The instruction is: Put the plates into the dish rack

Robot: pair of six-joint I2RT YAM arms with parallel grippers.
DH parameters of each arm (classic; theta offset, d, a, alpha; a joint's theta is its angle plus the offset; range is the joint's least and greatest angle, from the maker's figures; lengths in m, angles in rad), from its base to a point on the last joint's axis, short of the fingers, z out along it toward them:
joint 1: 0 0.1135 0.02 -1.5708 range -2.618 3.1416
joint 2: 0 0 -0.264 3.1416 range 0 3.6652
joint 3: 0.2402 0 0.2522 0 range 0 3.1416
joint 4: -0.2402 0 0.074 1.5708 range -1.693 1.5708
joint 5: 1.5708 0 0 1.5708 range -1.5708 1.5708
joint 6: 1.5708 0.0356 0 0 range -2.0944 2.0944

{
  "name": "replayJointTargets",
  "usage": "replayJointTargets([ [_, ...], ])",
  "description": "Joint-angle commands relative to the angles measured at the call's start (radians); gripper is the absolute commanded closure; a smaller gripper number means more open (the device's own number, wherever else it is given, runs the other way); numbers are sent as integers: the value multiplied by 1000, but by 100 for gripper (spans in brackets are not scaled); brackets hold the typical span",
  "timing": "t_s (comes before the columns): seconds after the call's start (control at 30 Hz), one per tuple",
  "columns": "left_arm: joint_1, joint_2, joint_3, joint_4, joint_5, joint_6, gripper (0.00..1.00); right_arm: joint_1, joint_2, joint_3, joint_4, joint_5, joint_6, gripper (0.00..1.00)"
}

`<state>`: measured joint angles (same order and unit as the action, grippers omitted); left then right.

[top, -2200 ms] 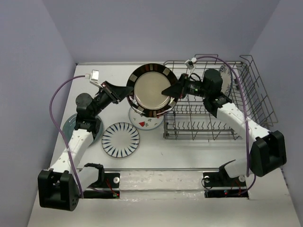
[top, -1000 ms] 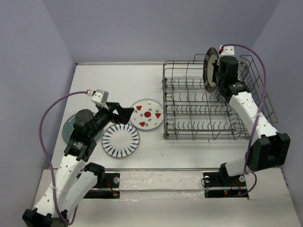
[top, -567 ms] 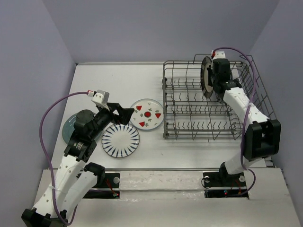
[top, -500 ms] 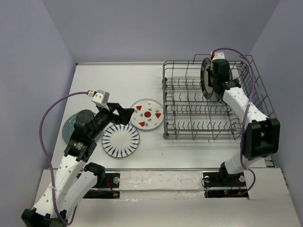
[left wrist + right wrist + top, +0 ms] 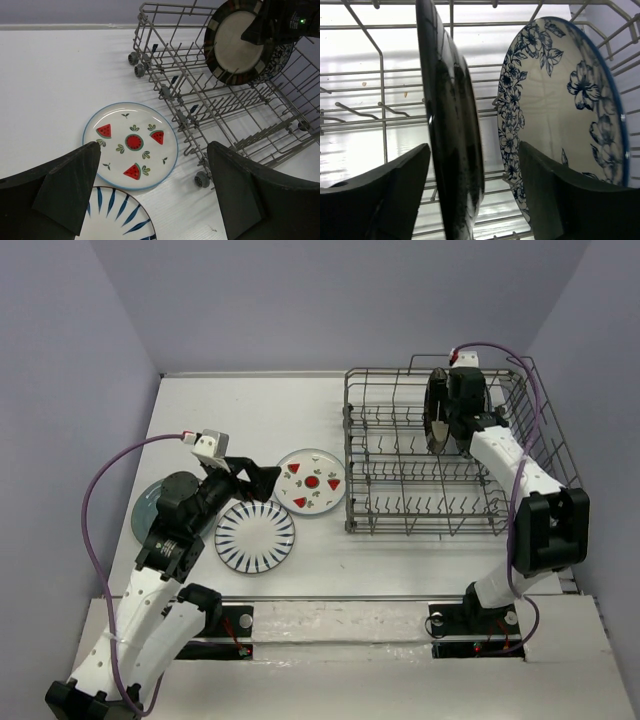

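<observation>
the right gripper (image 5: pixel 472 187) has spread its jaws, freeing the brown-rimmed plate (image 5: pixel 235 42) in the dish rack (image 5: pixel 400 505).

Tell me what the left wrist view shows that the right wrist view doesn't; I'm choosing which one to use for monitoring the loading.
Only left wrist: the red-triangle plate and blue-striped plate lying flat on the table, outside the dish rack. Only right wrist: the ornate plate face-on, and the open right gripper straddling the brown-rimmed plate. Both: those two plates standing upright in the rack.
</observation>
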<state>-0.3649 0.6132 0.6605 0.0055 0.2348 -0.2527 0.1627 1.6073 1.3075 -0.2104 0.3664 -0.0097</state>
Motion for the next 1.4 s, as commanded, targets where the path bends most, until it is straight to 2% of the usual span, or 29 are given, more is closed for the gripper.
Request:
replayJointTargets([
  [0.0, -3, 16, 11, 16, -49, -2, 1, -8, -70, 29, 31, -6, 85, 18],
  [0.17, 0, 97, 17, 1, -20, -28, 1, -8, -164, 26, -6, -110, 164, 16],
  [0.37, 6, 252, 31, 1, 60, -80, 1, -8, -286, -92, 19, -266, 280, 13],
  [0.63, 32, 460, 54, -4, 70, -102, 1, -8, -547, -316, 190, -467, 419, 14],
  [0.7, 64, 517, 60, -4, 77, -111, 3, -8, -587, -396, 265, -535, 447, 14],
  [0.77, 81, 560, 79, -2, 81, -122, 10, 1, -635, -448, 316, -584, 482, 15],
  [0.9, 104, 707, 137, -4, 58, -114, 16, 1, -687, -552, 400, -644, 525, 15],
  [1.07, 156, 856, 201, 20, 90, -118, 26, 1, -719, -596, 442, -708, 539, 25],
  [1.1, 161, 916, 212, 25, 104, -118, 28, 1, -719, -599, 454, -722, 536, 30],
  [1.13, 167, 950, 243, 22, 116, -122, 30, 1, -716, -600, 460, -741, 537, 39],
  [1.17, 170, 1002, 257, 22, 123, -120, 30, 1, -712, -597, 465, -753, 540, 42],
  [1.37, 176, 1083, 298, 36, 107, -125, 39, 1, -692, -606, 493, -814, 560, 43],
])
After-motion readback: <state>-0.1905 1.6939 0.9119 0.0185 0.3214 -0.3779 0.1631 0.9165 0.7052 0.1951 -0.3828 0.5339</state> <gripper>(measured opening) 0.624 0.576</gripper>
